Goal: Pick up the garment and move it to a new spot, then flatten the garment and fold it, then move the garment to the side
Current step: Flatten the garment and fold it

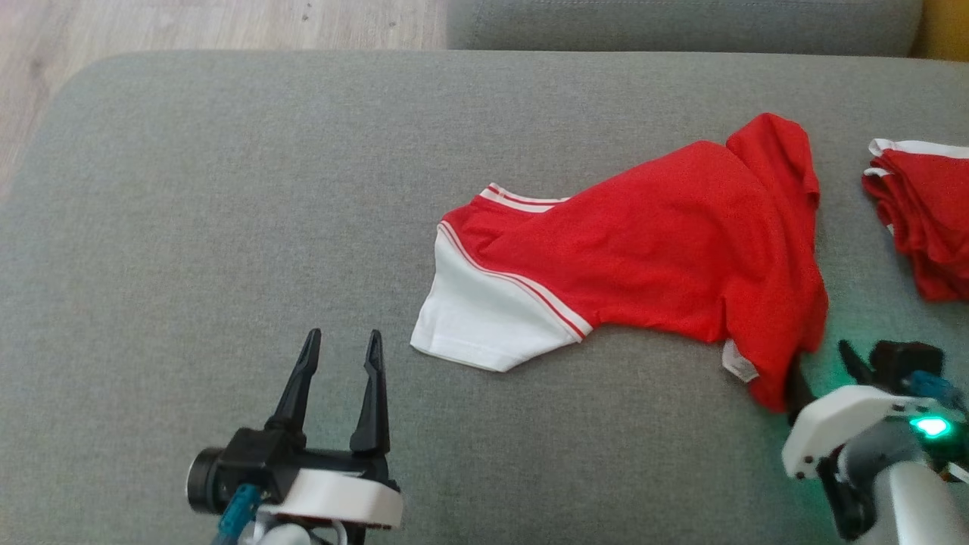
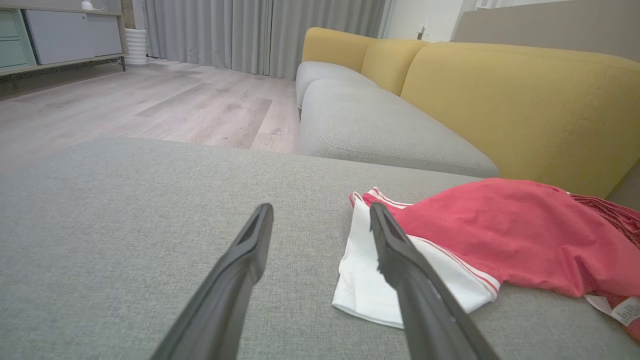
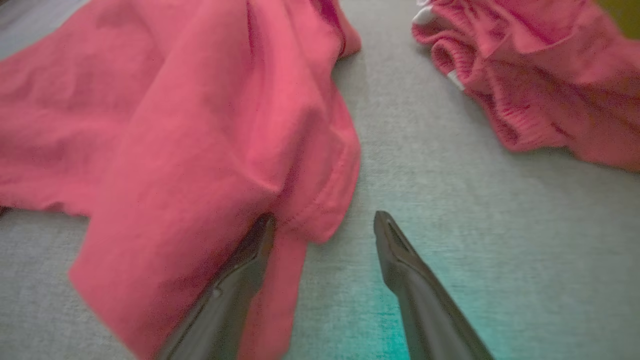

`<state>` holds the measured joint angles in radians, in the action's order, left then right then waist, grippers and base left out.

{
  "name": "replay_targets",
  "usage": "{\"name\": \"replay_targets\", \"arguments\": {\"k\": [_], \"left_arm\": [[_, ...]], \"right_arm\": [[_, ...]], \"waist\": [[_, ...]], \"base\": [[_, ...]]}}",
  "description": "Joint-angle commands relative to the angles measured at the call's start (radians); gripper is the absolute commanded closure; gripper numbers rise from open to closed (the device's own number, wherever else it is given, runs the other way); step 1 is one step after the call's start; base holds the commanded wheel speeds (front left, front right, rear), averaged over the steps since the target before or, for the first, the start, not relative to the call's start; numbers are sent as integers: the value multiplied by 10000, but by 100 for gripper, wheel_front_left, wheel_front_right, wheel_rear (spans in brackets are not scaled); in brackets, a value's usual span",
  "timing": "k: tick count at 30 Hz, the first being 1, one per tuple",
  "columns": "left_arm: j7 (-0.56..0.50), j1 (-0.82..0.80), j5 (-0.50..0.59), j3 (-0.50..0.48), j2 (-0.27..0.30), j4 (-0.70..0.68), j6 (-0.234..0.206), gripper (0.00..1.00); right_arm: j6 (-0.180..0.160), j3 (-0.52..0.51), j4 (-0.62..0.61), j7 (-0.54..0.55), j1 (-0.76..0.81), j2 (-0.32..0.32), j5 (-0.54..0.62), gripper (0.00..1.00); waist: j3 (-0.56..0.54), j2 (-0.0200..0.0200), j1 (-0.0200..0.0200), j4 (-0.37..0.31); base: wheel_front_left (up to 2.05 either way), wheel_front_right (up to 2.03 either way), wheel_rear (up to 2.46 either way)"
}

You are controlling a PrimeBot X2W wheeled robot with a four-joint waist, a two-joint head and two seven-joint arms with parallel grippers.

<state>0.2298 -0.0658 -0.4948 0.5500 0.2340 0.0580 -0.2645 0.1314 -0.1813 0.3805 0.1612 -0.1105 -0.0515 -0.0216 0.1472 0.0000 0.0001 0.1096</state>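
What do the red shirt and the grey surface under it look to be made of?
Shirt: soft matte knit, probably cotton jersey; it drapes in loose folds and has stitched hems and a white sleeve. Cushion: grey woven upholstery, matte, with a fine speckled weave; the fibre cannot be told.

Softly and evenly lit in the head view, with only a thin shadow under the lower hem of the garment (image 1: 643, 250). Sharp across most of the frame, slightly smeared on the forearm (image 1: 920, 499) at the lower right. Green spill from the green lamp (image 1: 931, 426) onto the sofa cushion (image 1: 227, 189) nearby. Bright and clear in the left wrist view, bowed toward the edges by the wide lens. Dimmer, grainy and blurred in the right wrist view, tinted teal at lower centre.
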Motion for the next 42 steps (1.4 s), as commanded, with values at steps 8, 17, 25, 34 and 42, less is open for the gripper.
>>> {"name": "replay_targets", "arguments": {"k": [8,17,25,34,42], "left_arm": [[83,-544,-102,-324,117,-275,-71,0],[115,-555,-137,-365,146,-284,-108,0],[134,-557,-150,-337,148,-289,-123,0],[146,-645,-163,-194,79,-168,-49,0],[175,-537,-313,-217,23,22,-19,0]], "right_arm": [[-7,592,1130,15,-890,-110,-31,0],[-7,889,2062,-62,-1324,-144,-175,100],[-7,384,1836,-230,-1477,-922,-12,100],[-7,-74,1617,-128,-1580,-1574,310,0],[-7,-86,451,-1077,-1173,-973,179,0]], "waist": [[37,0,-1,100],[79,0,-1,21],[61,0,-1,-169],[27,0,-1,-167],[-306,0,-1,-188]], "base": [[0,0,0],[0,0,0],[0,0,0],[0,0,0],[0,0,0]]}}
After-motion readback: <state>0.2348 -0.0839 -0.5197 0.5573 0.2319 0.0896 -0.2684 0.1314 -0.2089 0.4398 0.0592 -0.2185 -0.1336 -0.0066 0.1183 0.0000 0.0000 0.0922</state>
